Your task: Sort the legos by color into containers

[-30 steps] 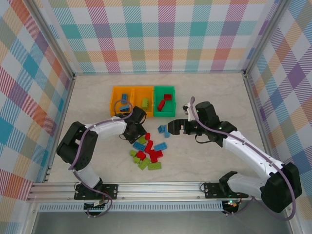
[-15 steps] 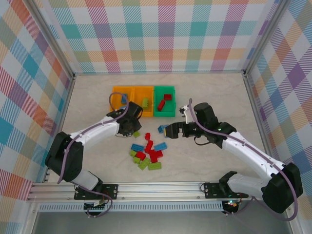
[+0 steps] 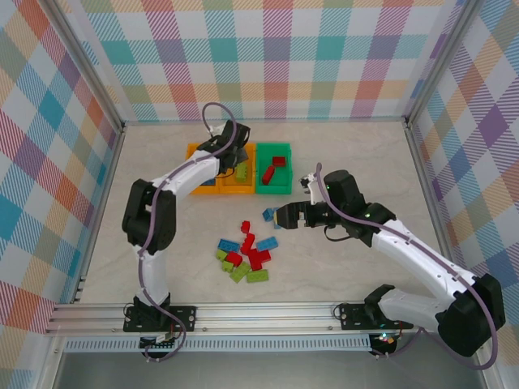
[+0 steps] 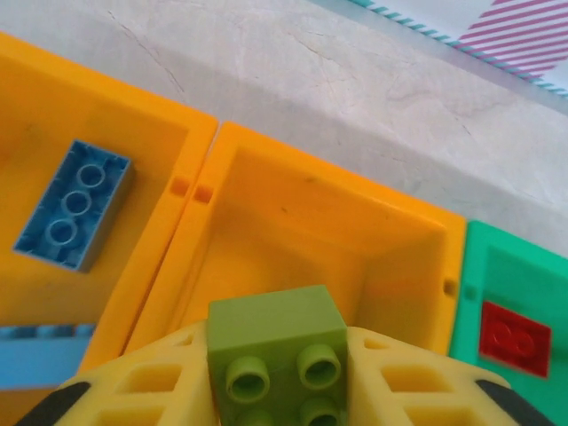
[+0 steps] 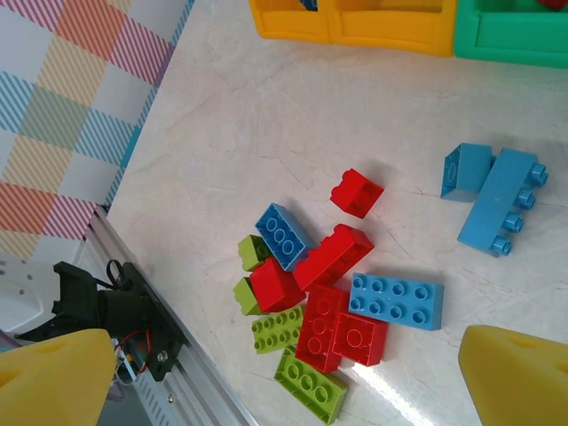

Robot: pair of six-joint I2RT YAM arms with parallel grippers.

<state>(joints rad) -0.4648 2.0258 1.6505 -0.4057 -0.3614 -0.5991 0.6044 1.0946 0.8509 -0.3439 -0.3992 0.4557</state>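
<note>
My left gripper [image 4: 278, 366] is opening around a lime green lego [image 4: 273, 321], above the middle orange container [image 4: 319, 232]; from above this gripper [image 3: 232, 157] hangs over the bins. The left orange container [image 4: 142, 169] holds a blue brick [image 4: 74, 205], and the green container [image 4: 510, 271] holds a red brick [image 4: 514, 338]. My right gripper [image 3: 280, 217] stands open with nothing in it, over the table right of the loose pile of legos [image 5: 333, 297]. Two blue bricks [image 5: 493, 190] lie apart from the pile.
The three containers stand side by side at the back of the table: orange [image 3: 190, 168], orange [image 3: 230, 190], green [image 3: 273, 192]. An aluminium rail [image 3: 259, 314] runs along the near edge. Checked walls close in the sides and back.
My left arm has swung from the lego pile up to the containers, carrying the lime green brick. The right arm has barely shifted.
</note>
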